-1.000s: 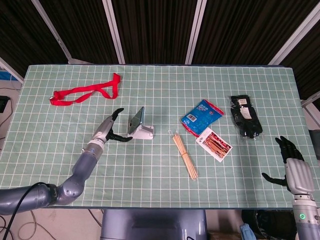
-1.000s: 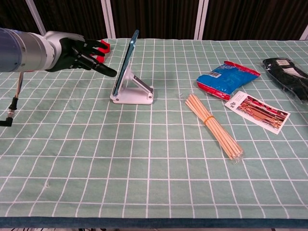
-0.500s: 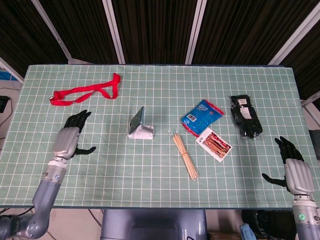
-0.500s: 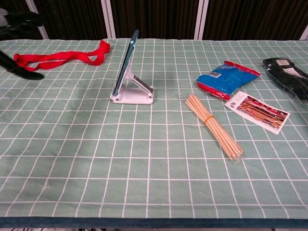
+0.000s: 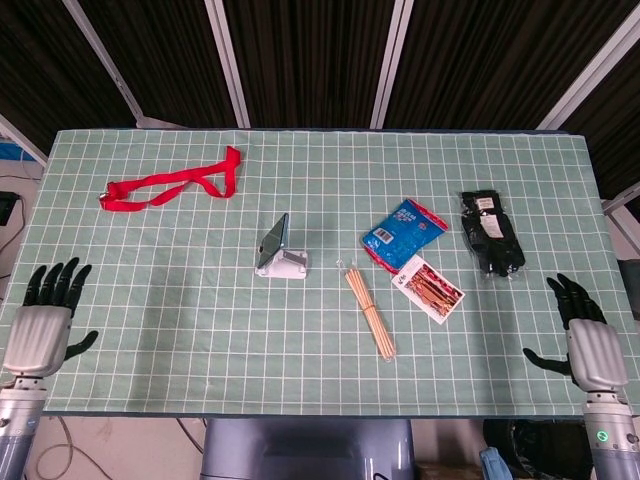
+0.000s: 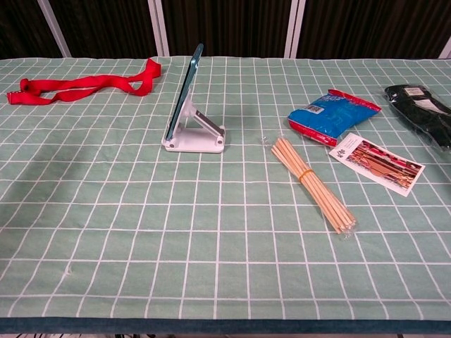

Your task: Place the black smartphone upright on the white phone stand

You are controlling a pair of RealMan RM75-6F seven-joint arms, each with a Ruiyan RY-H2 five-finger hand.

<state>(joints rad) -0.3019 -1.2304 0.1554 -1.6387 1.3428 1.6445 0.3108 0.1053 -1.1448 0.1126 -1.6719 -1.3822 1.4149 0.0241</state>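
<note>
The black smartphone [image 5: 273, 241] [image 6: 184, 91] leans upright on the white phone stand [image 5: 288, 265] [image 6: 198, 134] near the middle of the table. My left hand [image 5: 42, 318] hangs at the table's near left corner, fingers spread, holding nothing, far from the stand. My right hand [image 5: 587, 335] hovers at the near right corner, fingers apart and empty. Neither hand shows in the chest view.
A red ribbon [image 5: 170, 184] [image 6: 81, 84] lies at the back left. Right of the stand are a bundle of wooden sticks [image 5: 370, 311] [image 6: 312, 182], a blue packet [image 5: 402, 233] [image 6: 332, 115], a printed snack packet [image 5: 429, 288] [image 6: 375, 162] and a black package [image 5: 491, 234] [image 6: 421, 109].
My left hand has let go near the phone and drawn back from the stand to the table's near left corner, leaving the chest view. The phone stays on the stand. The right hand is still.
</note>
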